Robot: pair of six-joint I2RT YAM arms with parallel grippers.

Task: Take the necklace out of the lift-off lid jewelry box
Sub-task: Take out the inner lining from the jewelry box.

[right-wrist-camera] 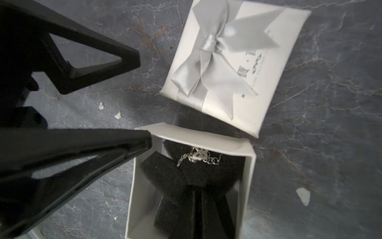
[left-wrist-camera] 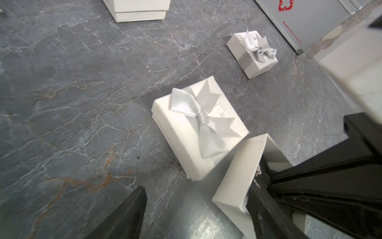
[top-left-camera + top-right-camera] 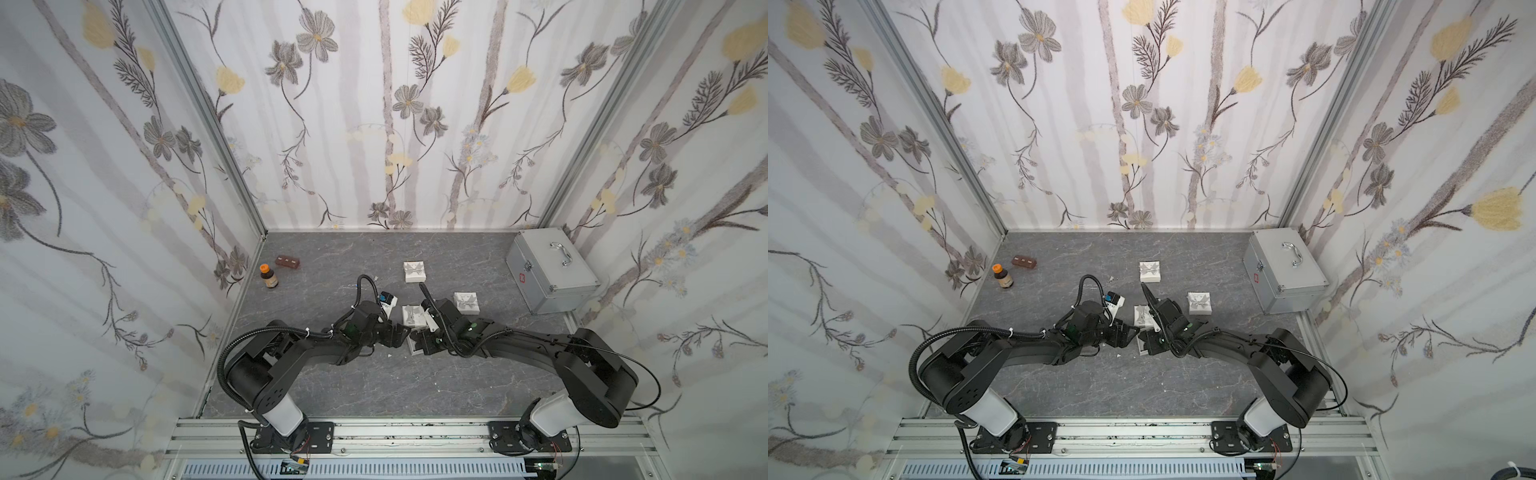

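Observation:
The white jewelry box point(image 1: 206, 138) stands open on the grey table, partly hidden under both wrists in both top views point(image 3: 415, 348) point(image 3: 1141, 348). Its lid point(image 1: 233, 62) with a silver bow lies flat just beyond it point(image 3: 412, 314). The silver necklace point(image 1: 198, 156) rests on the far edge of a tilted black foam pad point(image 1: 186, 178) inside the box. My right gripper point(image 1: 196, 198) is shut, its tips down in the box against the foam. My left gripper point(image 2: 196, 187) is open, one finger point(image 1: 142, 140) touching the box's corner and the other apart from it.
Two more closed white bow boxes sit behind point(image 3: 414, 272) and to the right point(image 3: 466, 302). A silver metal case point(image 3: 550, 270) fills the back right corner. A brown bottle point(image 3: 269, 277) and a brown block point(image 3: 288, 262) stand at the back left. Small white scraps point(image 1: 303, 196) lie on the table.

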